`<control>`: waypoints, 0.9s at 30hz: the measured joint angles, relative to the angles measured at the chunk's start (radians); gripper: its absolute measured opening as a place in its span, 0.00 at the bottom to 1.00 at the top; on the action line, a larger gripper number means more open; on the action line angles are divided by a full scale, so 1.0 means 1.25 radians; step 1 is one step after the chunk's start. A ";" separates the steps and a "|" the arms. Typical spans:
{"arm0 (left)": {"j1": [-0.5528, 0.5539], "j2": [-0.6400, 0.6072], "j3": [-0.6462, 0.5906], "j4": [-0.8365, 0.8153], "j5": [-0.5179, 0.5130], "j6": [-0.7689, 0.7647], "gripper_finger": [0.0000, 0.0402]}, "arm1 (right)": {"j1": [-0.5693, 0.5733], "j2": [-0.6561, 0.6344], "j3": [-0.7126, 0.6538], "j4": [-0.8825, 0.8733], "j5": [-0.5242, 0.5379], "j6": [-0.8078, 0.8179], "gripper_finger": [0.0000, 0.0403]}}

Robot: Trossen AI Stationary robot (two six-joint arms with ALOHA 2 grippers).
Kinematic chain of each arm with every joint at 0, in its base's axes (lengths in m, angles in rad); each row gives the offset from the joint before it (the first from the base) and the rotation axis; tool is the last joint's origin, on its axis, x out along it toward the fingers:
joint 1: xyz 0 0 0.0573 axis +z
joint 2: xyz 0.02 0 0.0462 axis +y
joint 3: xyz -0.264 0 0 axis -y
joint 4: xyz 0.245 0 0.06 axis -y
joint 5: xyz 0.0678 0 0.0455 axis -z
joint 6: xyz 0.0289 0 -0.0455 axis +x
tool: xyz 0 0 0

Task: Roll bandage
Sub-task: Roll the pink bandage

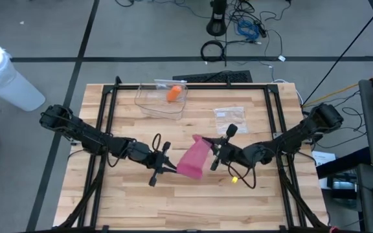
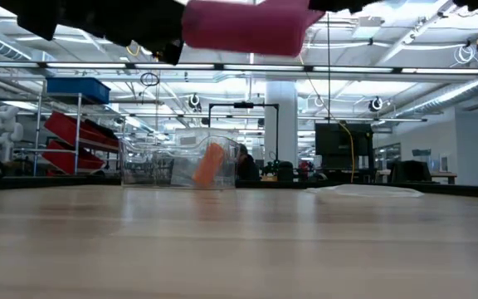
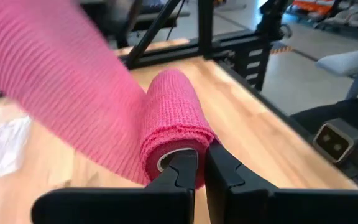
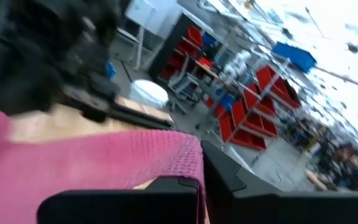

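- Pink bandage (image 1: 193,159) held in the air over the middle of the wooden table (image 1: 141,207), stretched between the two grippers; the low view shows it well clear of the tabletop.
- Left gripper (image 1: 168,167) at the bandage's near-left end. Left wrist view: fingers (image 3: 182,171) pressed together on the end of the rolled part (image 3: 173,118), at the edge of its core. A flat unrolled strip runs off the roll, away from the fingers.
- Right gripper (image 1: 214,154) at the bandage's far-right end. Right wrist view: fingers (image 4: 173,186) closed, pinching the edge of the loose strip (image 4: 92,165).
- Both arms reach in from the table's left and right edges and meet near the centre.
- Clear plastic container (image 1: 161,99) near the far edge, left of centre, with an orange object (image 1: 173,94) inside it.
- Clear plastic wrapper (image 1: 230,118) lying flat toward the far right corner, well apart from the bandage.
- Small yellow item (image 1: 234,180) attached to the right arm's cable; cannot tell what it is.
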 joint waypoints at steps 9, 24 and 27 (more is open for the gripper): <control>0.022 0.000 0.000 -0.010 -0.040 0.000 0.02 | 0.092 0.006 0.037 -0.052 -0.117 -0.033 0.00; 0.077 0.000 0.000 0.045 -0.074 -0.022 0.02 | 0.118 0.120 0.038 -0.032 -0.204 -0.034 0.00; 0.077 0.000 0.000 0.046 -0.074 -0.022 0.02 | 0.111 0.143 0.038 -0.027 -0.226 -0.048 0.00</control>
